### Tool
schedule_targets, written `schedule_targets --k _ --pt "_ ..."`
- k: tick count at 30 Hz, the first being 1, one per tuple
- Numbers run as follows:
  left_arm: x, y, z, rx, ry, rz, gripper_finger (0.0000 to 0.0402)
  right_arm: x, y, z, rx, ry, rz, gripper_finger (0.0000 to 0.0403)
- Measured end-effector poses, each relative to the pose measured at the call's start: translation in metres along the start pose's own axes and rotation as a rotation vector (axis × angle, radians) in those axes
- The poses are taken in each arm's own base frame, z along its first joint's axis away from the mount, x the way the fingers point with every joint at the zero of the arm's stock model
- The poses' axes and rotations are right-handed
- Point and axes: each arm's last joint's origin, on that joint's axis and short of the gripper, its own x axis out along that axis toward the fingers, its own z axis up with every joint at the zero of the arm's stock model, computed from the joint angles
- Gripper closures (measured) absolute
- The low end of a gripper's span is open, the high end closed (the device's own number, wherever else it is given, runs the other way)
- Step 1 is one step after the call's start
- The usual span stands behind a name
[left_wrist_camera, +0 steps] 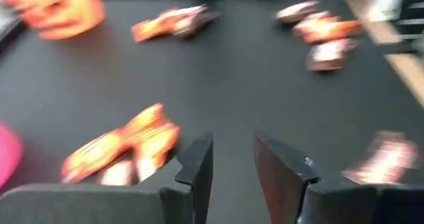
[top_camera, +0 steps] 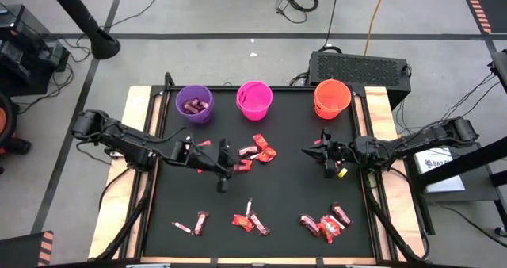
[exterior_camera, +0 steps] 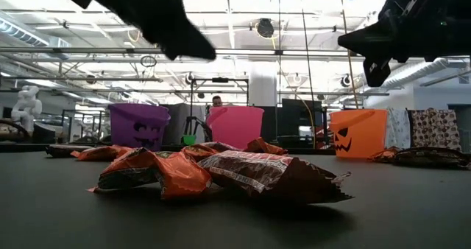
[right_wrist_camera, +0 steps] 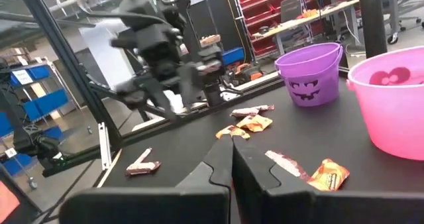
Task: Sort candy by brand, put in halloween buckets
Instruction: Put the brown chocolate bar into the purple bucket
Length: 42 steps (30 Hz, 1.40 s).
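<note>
Three halloween buckets stand in a row at the table's far side: purple (top_camera: 194, 104) with some dark maroon candy in it, pink (top_camera: 254, 99) and orange (top_camera: 332, 97). Candy lies loose on the black mat: a cluster (top_camera: 257, 149) mid-table, and more near the front edge (top_camera: 245, 220) (top_camera: 325, 224) (top_camera: 194, 223). My left gripper (top_camera: 224, 177) hovers just left of the middle cluster, slanting down, open (left_wrist_camera: 232, 164), with only bare mat between its fingers. My right gripper (top_camera: 315, 151) hangs above the mat's right side, shut (right_wrist_camera: 232, 159) on nothing.
Wooden strips (top_camera: 139, 141) border the mat on the left and right. A black box (top_camera: 356, 66) sits behind the orange bucket. The middle candy cluster lies between the two grippers. The room beyond the far edge holds racks and shelving.
</note>
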Motion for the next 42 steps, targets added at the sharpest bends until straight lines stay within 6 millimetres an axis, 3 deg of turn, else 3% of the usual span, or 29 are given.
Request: schedule_targets --k 7,12,17,21,30,42 --pt "0.021 0.01 -0.017 -0.024 0.1 0.078 0.0272 0.0 0.001 0.003 -0.03 -0.027 0.009 0.0403" --pt "0.043 0.022 -0.032 -0.04 0.179 0.124 0.0212 0.0 0.001 0.003 -0.031 -0.036 0.012 0.0403" --pt "0.054 0.034 -0.028 -0.056 0.173 0.205 0.0147 0.0 0.001 0.003 -0.031 -0.035 0.012 0.0403" --pt "0.061 0.048 -0.036 -0.078 0.221 0.244 0.0118 0.0 0.001 0.003 -0.031 -0.034 0.012 0.0403" --pt "0.077 0.072 -0.058 -0.138 0.306 0.291 0.0114 0.0 0.0 0.001 -0.022 -0.006 0.002 0.0403" --pt "0.081 0.075 -0.064 -0.138 0.33 0.287 0.0122 0.0 0.0 -0.001 -0.014 0.007 -0.004 0.0403"
